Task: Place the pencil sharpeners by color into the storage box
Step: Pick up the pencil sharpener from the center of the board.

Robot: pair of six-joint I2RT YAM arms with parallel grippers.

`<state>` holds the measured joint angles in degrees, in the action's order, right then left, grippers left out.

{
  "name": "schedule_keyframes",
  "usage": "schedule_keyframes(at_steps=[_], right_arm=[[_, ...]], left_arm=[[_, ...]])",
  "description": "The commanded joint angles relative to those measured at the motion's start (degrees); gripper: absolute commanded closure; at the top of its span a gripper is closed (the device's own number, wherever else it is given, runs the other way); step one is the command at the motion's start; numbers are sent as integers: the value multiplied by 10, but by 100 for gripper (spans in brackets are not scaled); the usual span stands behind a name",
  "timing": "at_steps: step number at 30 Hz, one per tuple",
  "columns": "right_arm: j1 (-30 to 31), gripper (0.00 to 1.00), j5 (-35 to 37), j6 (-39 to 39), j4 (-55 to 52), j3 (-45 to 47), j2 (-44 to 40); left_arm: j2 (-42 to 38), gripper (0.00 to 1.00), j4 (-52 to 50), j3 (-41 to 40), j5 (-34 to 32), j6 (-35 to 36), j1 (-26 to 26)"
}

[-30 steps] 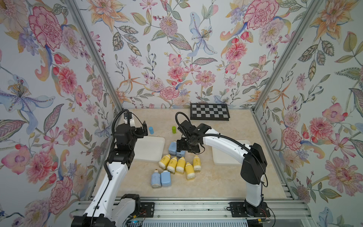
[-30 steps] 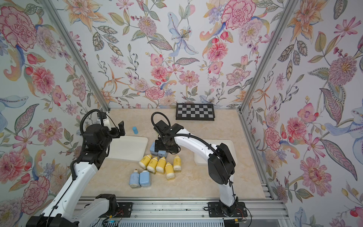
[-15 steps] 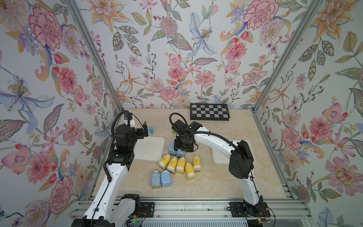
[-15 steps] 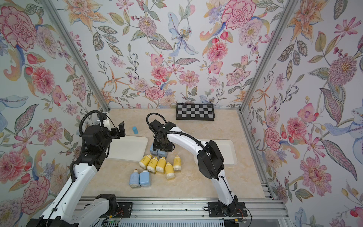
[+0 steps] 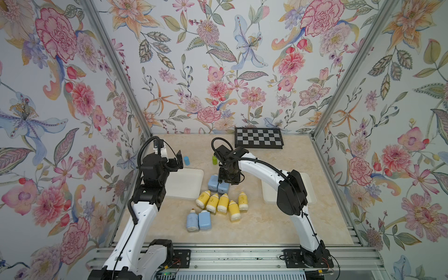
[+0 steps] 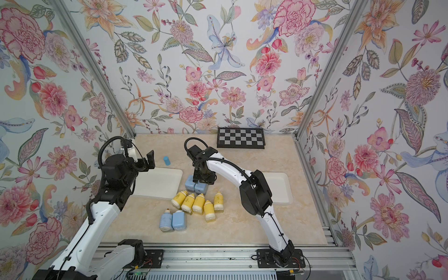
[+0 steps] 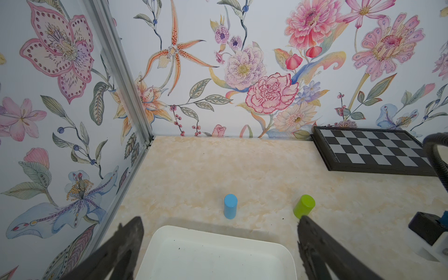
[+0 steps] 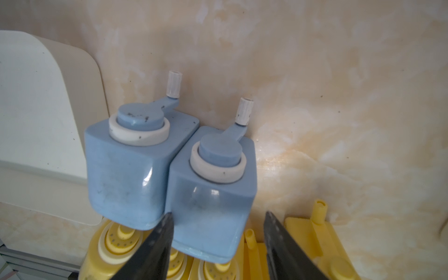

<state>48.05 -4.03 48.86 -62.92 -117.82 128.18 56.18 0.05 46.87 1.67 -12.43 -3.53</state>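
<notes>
Straddling a blue sharpener (image 8: pixel 213 174) lying on its side, the right end effector (image 8: pixel 218 213) sits straight above it, fingers (image 8: pixel 150 247) close on both flanks, though whether they pinch it cannot be told. Its long axis runs front to back; a twin (image 8: pixel 126 164) touches one side, leaving one finger only the seam, with yellow sharpeners (image 5: pixel 221 202) just beside on the marbled surface (image 5: pixel 254 230). The left end effector (image 7: pixel 219 218), spread wide and empty, hovers over a tray (image 7: pixel 218 254), well apart.

No legible text, labels or numbers, faint marks on yellow pencil sharpeners (image 5: pixel 223 203) unreadable
</notes>
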Motion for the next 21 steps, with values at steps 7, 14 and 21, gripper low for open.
schedule_keyframes(at_steps=[7,14,21], right_arm=[[1,37,6,-5,-38,-46,36],[7,36,6,-4,-43,-53,47],[8,37,10,-4,-45,-51,54]], left_arm=[[-1,1,8,-9,13,6,3],[-2,0,8,-9,14,6,3],[-2,1,9,-10,14,6,3]])
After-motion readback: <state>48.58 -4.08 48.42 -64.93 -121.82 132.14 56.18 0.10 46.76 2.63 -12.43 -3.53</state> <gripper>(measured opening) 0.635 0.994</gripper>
